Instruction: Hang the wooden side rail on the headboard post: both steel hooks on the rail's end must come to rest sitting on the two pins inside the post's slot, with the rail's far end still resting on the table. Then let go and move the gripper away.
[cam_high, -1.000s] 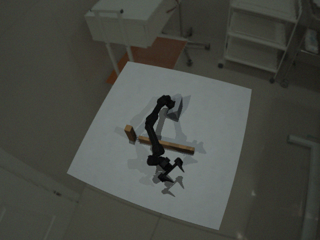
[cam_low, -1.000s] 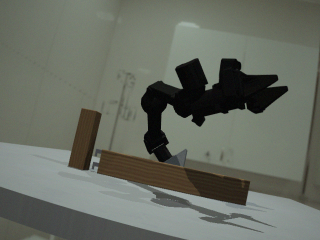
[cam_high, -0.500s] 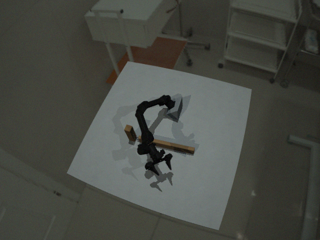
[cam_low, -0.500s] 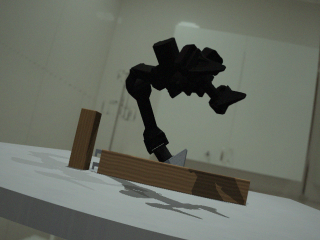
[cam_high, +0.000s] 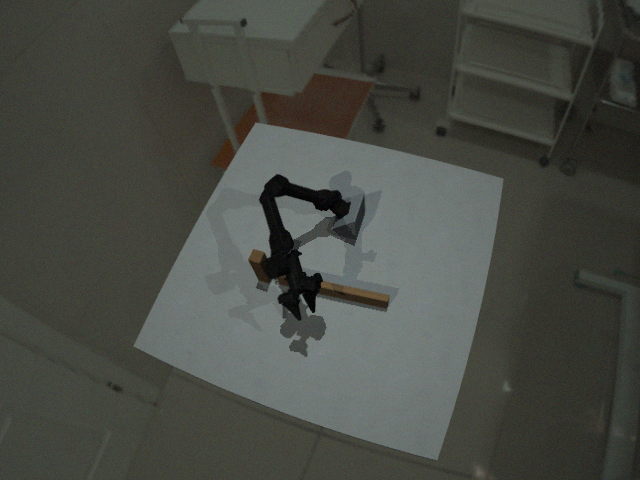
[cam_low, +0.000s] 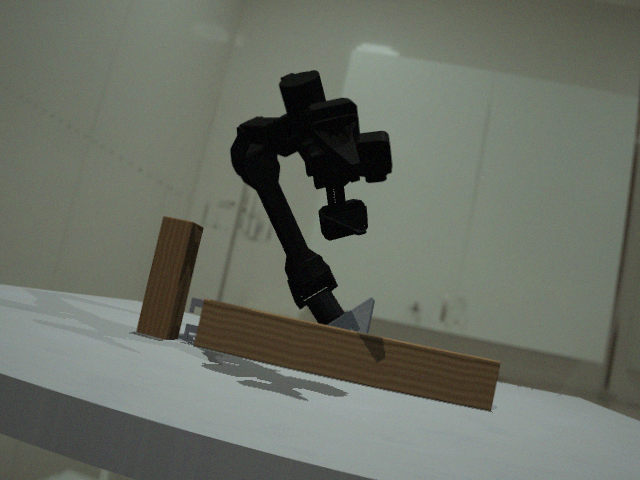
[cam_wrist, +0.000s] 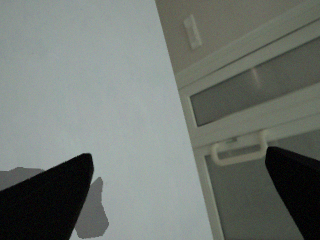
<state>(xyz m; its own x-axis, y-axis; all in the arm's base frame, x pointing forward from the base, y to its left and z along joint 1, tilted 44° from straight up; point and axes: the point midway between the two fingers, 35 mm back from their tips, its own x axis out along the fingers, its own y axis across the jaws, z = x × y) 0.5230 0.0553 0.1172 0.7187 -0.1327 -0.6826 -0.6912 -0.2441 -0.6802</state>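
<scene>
The headboard post (cam_high: 256, 264) (cam_low: 166, 279) stands upright on the table; its slot and pins are not visible. The wooden side rail (cam_high: 356, 295) (cam_low: 310, 351) lies along the table on its narrow edge, its near end beside the post with a small gap between the wood parts. In the exterior view, the upper hook (cam_low: 194, 301) and the lower hook (cam_low: 190, 327) stick out from that end towards the post, with their tips just short of it. My gripper (cam_high: 306, 315) (cam_low: 360, 197) (cam_wrist: 179, 159) is open and empty, well above the table and rail. The arm hides part of the rail in the top view.
The white table (cam_high: 392, 372) (cam_low: 155, 372) carries everything. The arm's grey wedge-shaped base (cam_high: 356, 219) (cam_low: 364, 314) stands behind the rail, and the arm reaches over the rail. A table edge shows in the wrist view, with a cabinet handle (cam_wrist: 235, 161) beyond it.
</scene>
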